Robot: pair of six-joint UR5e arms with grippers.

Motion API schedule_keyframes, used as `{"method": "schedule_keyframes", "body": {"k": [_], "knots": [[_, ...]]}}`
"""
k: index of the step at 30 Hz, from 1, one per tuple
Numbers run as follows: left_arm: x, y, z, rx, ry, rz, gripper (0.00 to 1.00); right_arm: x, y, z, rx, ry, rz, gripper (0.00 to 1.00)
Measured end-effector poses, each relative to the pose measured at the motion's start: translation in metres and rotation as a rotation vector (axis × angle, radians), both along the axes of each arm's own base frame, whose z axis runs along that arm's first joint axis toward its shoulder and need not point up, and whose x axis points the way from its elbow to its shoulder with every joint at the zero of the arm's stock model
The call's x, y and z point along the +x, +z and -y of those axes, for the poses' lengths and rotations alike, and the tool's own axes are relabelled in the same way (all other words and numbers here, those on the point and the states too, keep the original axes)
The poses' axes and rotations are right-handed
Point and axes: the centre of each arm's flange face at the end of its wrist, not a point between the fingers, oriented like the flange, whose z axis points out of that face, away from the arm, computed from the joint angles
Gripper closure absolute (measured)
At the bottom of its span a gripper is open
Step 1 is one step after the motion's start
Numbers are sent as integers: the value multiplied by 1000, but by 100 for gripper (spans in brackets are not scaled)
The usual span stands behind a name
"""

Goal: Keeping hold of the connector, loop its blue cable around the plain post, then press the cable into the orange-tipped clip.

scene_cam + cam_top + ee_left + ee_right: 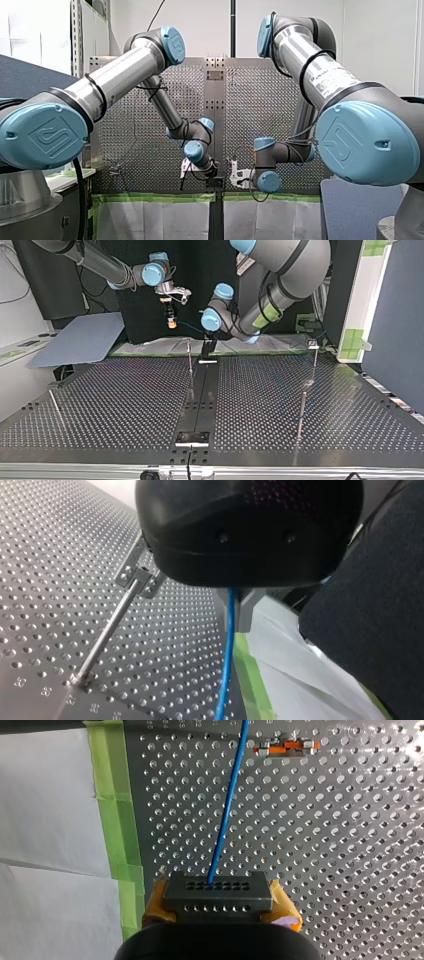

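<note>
My right gripper [218, 896] is shut on the grey connector [217, 892], held between its yellow pads [283, 907]. The blue cable [227, 810] runs from the connector across the perforated plate and passes close beside the orange-tipped clip [285, 747]. In the top view my right gripper [171, 320] hangs above the table's far edge. My left gripper [207, 351] stands lower, just beside it. Its metal fingers [246, 611] sit together around the blue cable [227, 650], which drops on past them. A thin post [107, 630] with a metal bracket head [136, 575] stands beside my left gripper.
Several thin posts rise from the perforated table [125, 405]: one near the far middle [190, 360], two at the top view's right [315, 362] [301, 412], one at its left [55, 407]. Green tape [112, 815] and white sheeting [45, 820] border the plate's edge.
</note>
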Motion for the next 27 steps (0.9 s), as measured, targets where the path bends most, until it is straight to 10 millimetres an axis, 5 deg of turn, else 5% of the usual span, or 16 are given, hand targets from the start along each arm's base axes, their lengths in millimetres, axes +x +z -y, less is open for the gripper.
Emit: {"method": "schedule_keyframes", "body": {"k": [27], "knots": [[-11,38,13,-111,62,184,100,-9,3,17,-5,-30,0,100]]}}
